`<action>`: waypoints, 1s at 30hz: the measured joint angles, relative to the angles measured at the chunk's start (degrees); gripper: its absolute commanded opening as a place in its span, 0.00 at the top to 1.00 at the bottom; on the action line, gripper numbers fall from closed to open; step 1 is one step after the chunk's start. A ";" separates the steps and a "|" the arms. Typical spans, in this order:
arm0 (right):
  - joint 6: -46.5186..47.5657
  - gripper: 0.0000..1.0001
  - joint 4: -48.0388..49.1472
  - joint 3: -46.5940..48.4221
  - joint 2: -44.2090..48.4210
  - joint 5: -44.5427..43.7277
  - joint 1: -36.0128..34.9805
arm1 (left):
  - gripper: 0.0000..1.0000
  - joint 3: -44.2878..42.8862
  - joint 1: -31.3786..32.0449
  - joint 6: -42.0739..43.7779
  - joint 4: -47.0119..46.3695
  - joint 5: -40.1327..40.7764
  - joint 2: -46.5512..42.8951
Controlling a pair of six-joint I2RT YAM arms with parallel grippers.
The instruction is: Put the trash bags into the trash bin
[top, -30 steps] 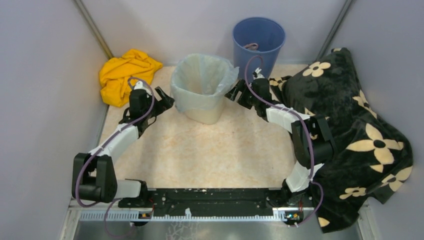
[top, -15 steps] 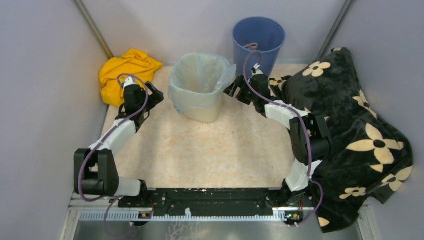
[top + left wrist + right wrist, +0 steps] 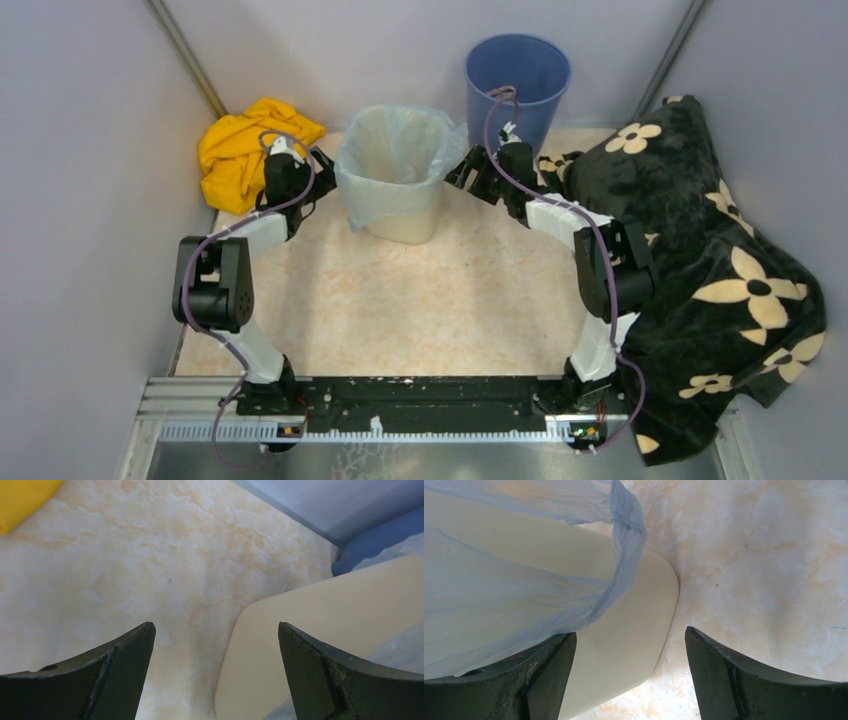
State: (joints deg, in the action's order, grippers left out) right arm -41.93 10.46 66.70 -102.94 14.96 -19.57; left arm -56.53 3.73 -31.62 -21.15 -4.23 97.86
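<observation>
Beside the trash bin (image 3: pixel 410 228), my left gripper (image 3: pixel 318 178) and right gripper (image 3: pixel 463 176) stand open, empty; I fear a nudge tips it, loosening the trash bag (image 3: pixel 372 190)

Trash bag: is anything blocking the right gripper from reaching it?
Nothing visible does. The right gripper is open beside the bin, and the bag hangs draped over the bin's wall directly ahead of it.
</observation>
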 measured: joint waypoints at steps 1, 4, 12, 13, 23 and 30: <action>0.02 0.20 -0.09 0.24 -0.35 0.15 0.00 | 0.01 0.00 0.00 0.00 -0.72 -1.07 0.81; 0.20 0.20 -0.50 0.52 -0.94 0.61 0.00 | 0.01 0.11 0.00 -0.15 -1.99 -3.87 2.01; 0.42 0.20 -1.07 0.44 -0.96 1.40 0.00 | 0.02 4.87 0.22 -1.64 -7.02 -8.85 1.75; 0.42 0.20 -1.07 0.35 -0.96 1.40 0.00 | 0.02 6.08 0.31 -1.86 -7.17 -9.07 1.42; 1.38 0.20 -2.82 -6.25 4.33 -0.07 0.00 | 0.02 10.80 3.02 -2.25 -7.69 -9.53 -1.88; 2.64 0.20 -3.72 -9.75 10.40 -2.43 0.28 | 0.02 11.37 6.27 -2.23 -8.44 -8.15 -2.05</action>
State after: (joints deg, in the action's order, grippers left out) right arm -39.29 6.74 56.95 -92.53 12.53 -19.29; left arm -45.17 10.00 -33.85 -29.58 -12.38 95.81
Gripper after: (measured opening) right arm 0.797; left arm 0.985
